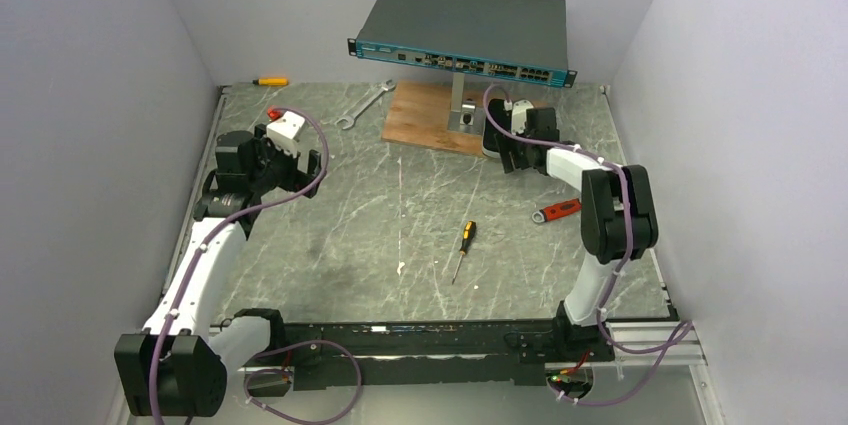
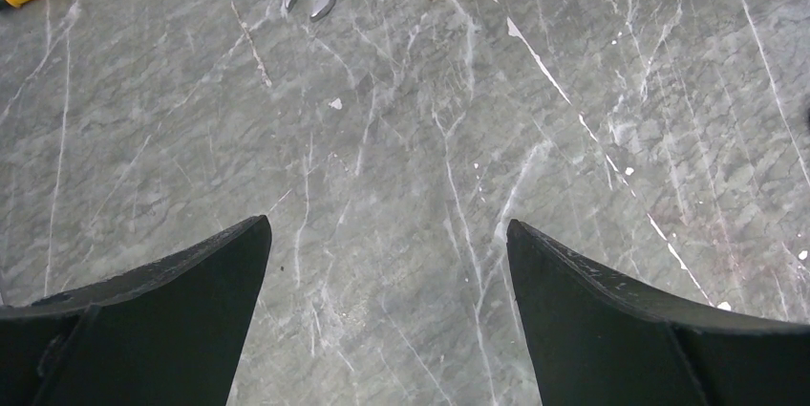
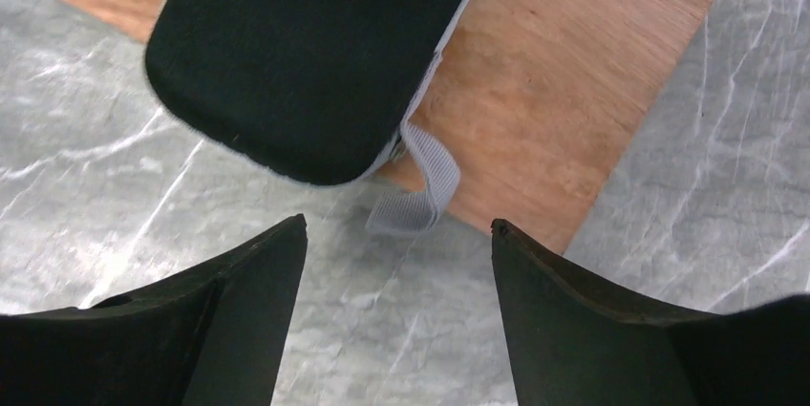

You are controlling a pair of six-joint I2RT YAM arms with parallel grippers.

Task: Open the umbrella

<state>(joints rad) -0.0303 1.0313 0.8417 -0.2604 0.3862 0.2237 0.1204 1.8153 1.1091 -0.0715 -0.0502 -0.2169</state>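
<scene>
Left claw point(image 2: 387, 234) gapes wide over bare marble point(image 2: 401, 91), well apart from the work. Right claw point(image 3: 399, 224), jaws apart and empty, hangs just short of the packed umbrella point(image 3: 306, 53). The umbrella lies over the corner of the board point(image 3: 573, 91), seemingly lengthwise away from that claw.

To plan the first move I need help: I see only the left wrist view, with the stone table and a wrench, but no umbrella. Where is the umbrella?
Observer: The umbrella lies packed across the edge of the wooden board, just ahead of the right pincer.
Operator: Does the right pincer hold it?
Observer: No. Its jaws stand open, apart from the umbrella; a grey strap hangs from it toward them.
Operator: What else is there?
Observer: A flat dark box is raised on a stand over the board.
</scene>
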